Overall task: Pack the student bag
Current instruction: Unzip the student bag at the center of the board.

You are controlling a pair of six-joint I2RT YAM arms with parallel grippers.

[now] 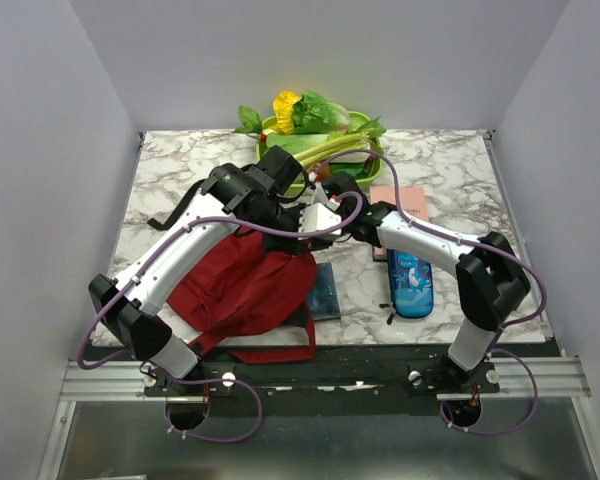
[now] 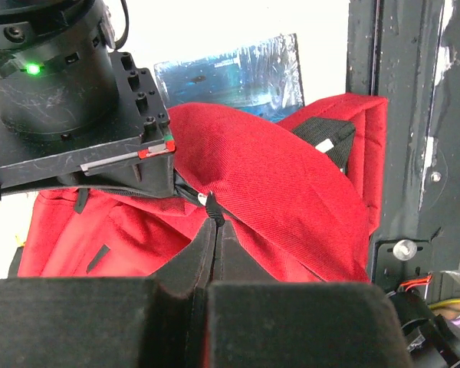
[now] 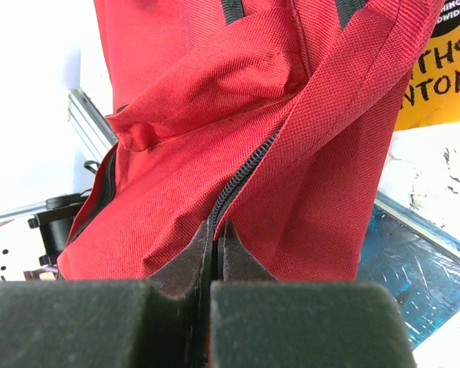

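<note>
Pinching the red fabric right next to the zipper (image 3: 244, 178), the right gripper (image 3: 215, 232) is fully closed. The left gripper (image 2: 213, 228) is clamped on the zip pull's black cord, I'd guess to draw the zipper. The student bag (image 1: 242, 290) sits near-left on the table (image 1: 180, 170), with its long axis running near-left to far-centre and the top lifted, pointing away from the bases.

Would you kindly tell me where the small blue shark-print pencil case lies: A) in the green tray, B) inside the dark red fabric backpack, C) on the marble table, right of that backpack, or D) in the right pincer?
C: the top view shows the small blue shark-print pencil case lying on the marble table, right of the dark red fabric backpack.
</note>
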